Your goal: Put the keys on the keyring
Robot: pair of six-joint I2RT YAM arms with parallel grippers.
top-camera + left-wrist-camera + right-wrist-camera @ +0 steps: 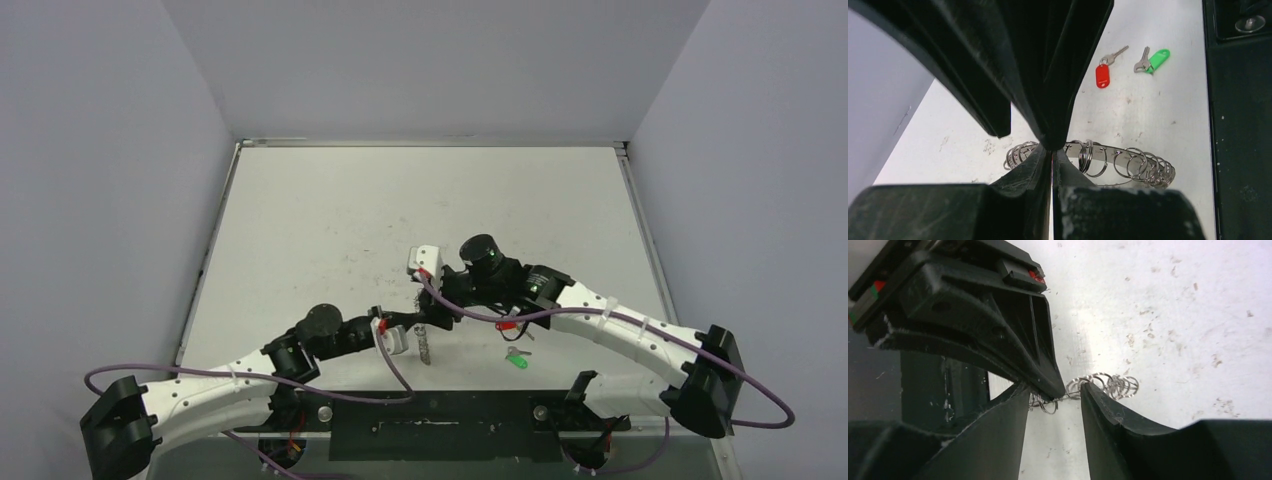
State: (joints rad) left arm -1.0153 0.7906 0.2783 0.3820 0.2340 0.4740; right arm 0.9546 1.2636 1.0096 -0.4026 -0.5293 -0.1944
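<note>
A: Keyring [1128, 162] looks light and stiff, but its wire loops are thin and slippery, I think. Who holds it?

B: The left end effector [1052, 150] is closed on its flat band. The right end effector [1055, 392] stands open around a loop, gripping nothing. The red-tagged key [1103, 75] and the green-tagged key [1157, 60] lie well apart from the keyring on the tabletop [1148, 115]. I would pinch the plastic tags.

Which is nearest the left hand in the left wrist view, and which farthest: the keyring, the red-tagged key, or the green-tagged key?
1. keyring: pinched in the closed left hand, at the bottom middle of the view.
2. red-tagged key: lying apart, up and to the right.
3. green-tagged key: farther right again, beside the red-tagged one.
</note>
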